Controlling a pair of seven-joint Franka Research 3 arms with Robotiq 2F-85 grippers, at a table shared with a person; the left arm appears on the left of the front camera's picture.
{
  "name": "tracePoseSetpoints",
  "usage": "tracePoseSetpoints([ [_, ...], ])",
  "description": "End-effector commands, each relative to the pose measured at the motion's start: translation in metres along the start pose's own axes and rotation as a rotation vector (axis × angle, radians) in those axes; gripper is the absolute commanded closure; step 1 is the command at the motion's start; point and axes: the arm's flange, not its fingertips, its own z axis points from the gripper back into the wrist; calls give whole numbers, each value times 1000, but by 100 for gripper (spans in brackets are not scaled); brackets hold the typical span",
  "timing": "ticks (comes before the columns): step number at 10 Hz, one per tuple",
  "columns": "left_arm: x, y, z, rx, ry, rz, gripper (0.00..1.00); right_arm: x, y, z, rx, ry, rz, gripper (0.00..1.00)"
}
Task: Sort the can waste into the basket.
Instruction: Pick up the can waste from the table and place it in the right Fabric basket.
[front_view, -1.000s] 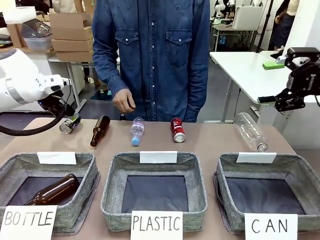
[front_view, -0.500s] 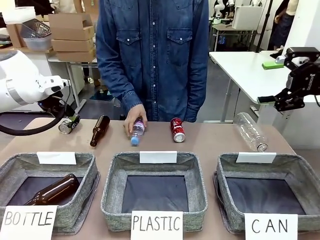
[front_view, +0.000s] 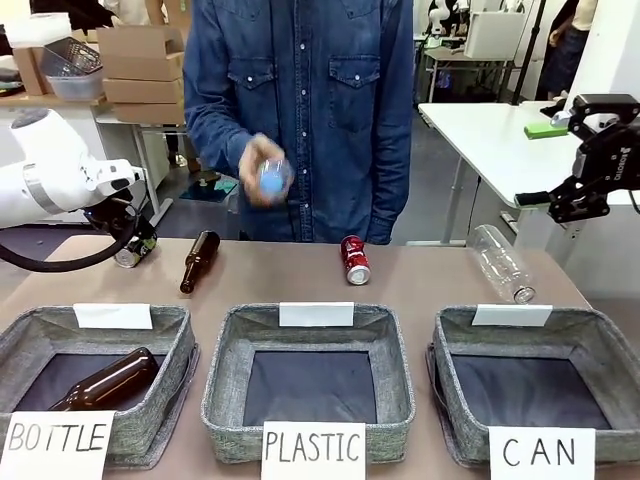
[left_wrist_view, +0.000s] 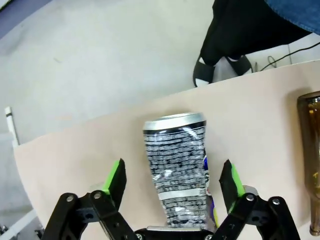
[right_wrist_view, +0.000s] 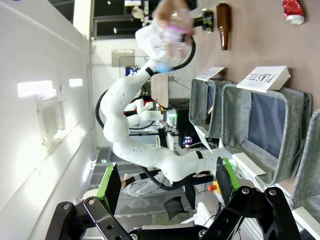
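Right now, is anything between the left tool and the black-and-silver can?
Nothing visible. The left tool straddles the black-and-silver can, jaws open with a gap on each side. The brown bottle lies off to one side, outside the jaws.

White table (front_view: 480, 135), cardboard boxes (front_view: 145, 75)

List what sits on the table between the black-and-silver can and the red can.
Front view: one brown glass bottle lies between the black-and-silver can and the red can; the rest is bare tabletop.
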Motion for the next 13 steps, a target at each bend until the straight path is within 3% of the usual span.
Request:
tracePoseSetpoints([
  [1, 6, 4, 3, 33, 21, 10, 59, 3, 1, -1, 23, -3, 23, 0],
  [2, 5, 4, 3, 27, 25, 15, 100, 3, 1, -1, 23, -3, 23, 0],
  [3, 5, 3, 2, 28, 26, 18, 65, 3, 1, -1, 23, -3, 23, 0],
  [4, 4, 3, 1, 31, 32, 16, 100, 3, 1, -1, 23, -3, 23, 0],
  [9, 4, 5, 5, 31, 21, 27, 100, 3, 1, -1, 23, -3, 23, 0],
  [11, 4, 5, 19, -39, 47, 36, 100, 3, 1, -1, 23, -3, 23, 0],
  [13, -8, -7, 104, -211, 81, 1, 100, 3, 1, -1, 23, -3, 23, 0],
])
